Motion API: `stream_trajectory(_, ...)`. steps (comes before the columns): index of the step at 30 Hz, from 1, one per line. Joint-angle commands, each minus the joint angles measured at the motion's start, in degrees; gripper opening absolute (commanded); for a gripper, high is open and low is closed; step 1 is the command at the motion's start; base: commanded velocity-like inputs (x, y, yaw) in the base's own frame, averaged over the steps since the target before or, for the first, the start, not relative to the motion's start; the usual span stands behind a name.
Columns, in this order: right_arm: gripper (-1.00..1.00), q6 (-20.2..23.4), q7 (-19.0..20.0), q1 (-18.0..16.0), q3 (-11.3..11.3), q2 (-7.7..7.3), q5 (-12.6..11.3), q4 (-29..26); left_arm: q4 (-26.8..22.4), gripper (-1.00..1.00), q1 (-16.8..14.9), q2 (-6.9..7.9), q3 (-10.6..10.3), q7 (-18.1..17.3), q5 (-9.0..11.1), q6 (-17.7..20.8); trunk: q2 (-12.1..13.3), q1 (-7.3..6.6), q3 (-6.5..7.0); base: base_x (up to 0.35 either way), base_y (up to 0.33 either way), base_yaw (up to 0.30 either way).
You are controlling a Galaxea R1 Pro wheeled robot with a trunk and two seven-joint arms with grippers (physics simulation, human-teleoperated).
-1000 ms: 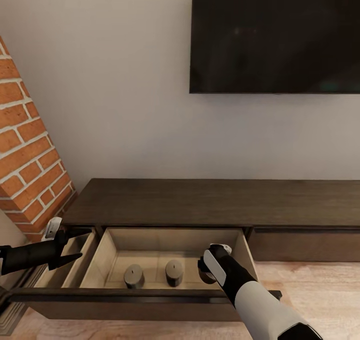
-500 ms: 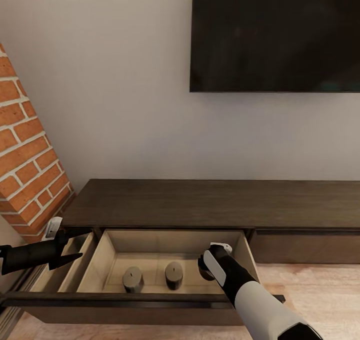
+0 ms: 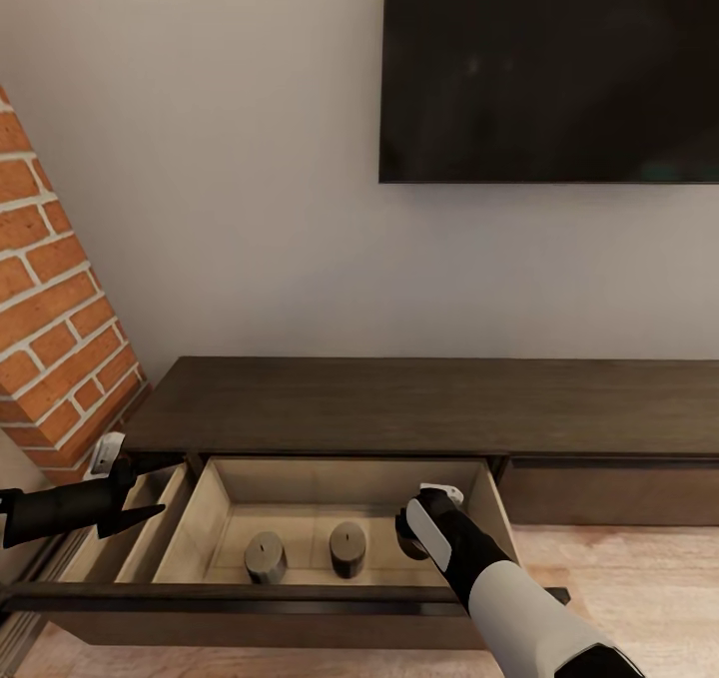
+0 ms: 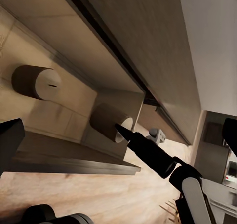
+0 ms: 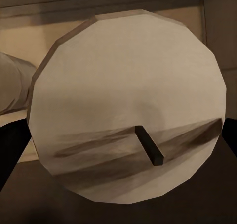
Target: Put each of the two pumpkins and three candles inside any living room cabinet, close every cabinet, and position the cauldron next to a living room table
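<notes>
Right wrist view has the third candle (image 5: 129, 108) close between the right gripper (image 3: 414, 536) fingers, apparently gripped for setting down in the cabinet (image 3: 419, 408) drawer beside two standing candles (image 3: 266, 556), the left gripper (image 3: 140, 488) spread empty.

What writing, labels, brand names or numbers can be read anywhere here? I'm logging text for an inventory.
None: no readable text in any view.
The TV screen is blank and dark.
The candles carry no label, and neither does the cabinet.
</notes>
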Motion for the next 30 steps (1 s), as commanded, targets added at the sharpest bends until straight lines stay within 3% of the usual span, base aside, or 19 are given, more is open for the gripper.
stream_trajectory(1, -1.0, 0.0, 0.0, 0.0, 0.0, 0.0, 0.0, 0.0, 0.0, 1.0, 0.0, 0.0, 0.0, 0.0, 0.0, 0.0, -0.4, 0.22, -0.18, 0.0, 0.0, 0.0)
stream_trajectory(14, -1.0, -0.1, 0.0, 0.0, 0.1, 0.0, 0.0, 0.0, 0.0, 1.0, 0.0, 0.02, 0.0, 0.0, 0.0, 0.0, -5.6, 3.08, -2.52, 0.0, 0.0, 0.0)
stream_trajectory(24, -1.0, -0.1, 0.0, 0.0, 0.1, 0.0, 0.0, 0.0, -0.1, 1.0, 0.0, 0.0, 0.0, 0.0, 0.0, 0.0, -5.6, 3.08, -2.52, 0.0, 0.0, 0.0)
stream_trajectory(29, -1.0, -0.1, 0.0, 0.0, 0.1, 0.0, 0.0, 0.0, -0.1, 1.0, 0.0, 0.01, 0.0, 0.0, 0.0, 0.0, -6.8, 3.74, -3.05, 0.0, 0.0, 0.0)
stream_trajectory(30, 1.0, 0.0, 0.0, 0.0, 0.1, 0.0, 0.0, 0.0, -0.1, 1.0, 0.0, 0.0, 0.0, 0.0, 0.0, 0.0, -6.8, 3.74, -3.05, 0.0, 0.0, 0.0)
